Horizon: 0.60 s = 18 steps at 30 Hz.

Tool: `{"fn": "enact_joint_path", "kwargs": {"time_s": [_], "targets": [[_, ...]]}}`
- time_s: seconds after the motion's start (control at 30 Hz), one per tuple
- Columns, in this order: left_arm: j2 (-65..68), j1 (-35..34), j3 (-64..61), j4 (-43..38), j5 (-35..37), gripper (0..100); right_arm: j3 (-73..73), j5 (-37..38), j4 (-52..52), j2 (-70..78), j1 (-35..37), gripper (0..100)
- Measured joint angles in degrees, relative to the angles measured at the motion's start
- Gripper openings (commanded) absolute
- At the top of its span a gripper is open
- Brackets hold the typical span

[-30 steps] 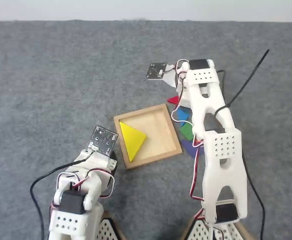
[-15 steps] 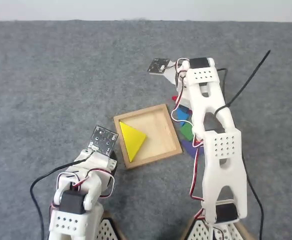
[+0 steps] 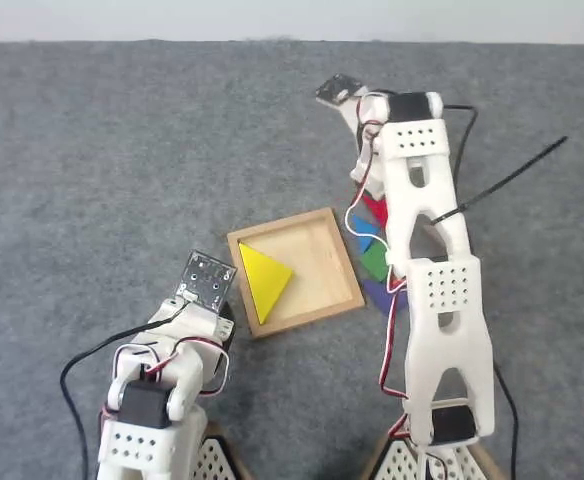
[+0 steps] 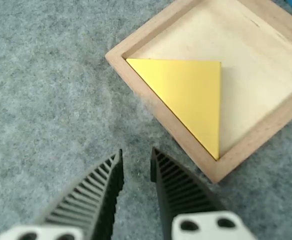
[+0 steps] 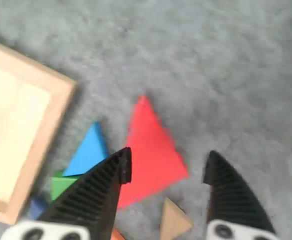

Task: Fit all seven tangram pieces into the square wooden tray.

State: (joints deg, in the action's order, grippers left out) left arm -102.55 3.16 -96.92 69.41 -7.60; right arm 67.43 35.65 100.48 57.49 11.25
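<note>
Although two arms share the grey carpet, they are set over different things. On the left, the left gripper hangs above bare carpet just off the near corner of the one square wooden tray. Its jaws stand only a narrow gap apart with nothing between them.

One piece lies inside the tray. It is a large yellow triangle, flat on the pale wood, with its long side along the rim nearest that gripper.

Six pieces lie loose in a cluster on the carpet just beside the tray's right rim. They are a blue triangle, a green piece partly under it, a dark blue piece, a large red triangle, a small tan triangle and a sliver of orange.

Farthest right, the right gripper sits over the red triangle with its jaws spread wide and empty. One finger is over the triangle's edge nearest the blue piece, and the other is over carpet beyond its far corner. Whether the fingertips touch the carpet cannot be told.
</note>
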Motion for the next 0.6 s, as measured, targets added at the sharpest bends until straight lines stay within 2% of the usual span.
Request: {"fn": "enact_joint_path", "kwargs": {"time_s": [0.23,0.37,0.6], "targets": [[0.0,0.0,0.0,0.0,0.0,9,-2.55,-10.37,0.09,-1.49,-4.22,24.8],[0.0,0.0,0.0,0.0,0.0,9,-10.2,-11.25,0.09,-3.43,-5.01,25.6],[0.0,0.0,0.0,0.0,0.0,9,-16.18,-11.25,-1.23,-3.52,-3.96,37.8]]}}
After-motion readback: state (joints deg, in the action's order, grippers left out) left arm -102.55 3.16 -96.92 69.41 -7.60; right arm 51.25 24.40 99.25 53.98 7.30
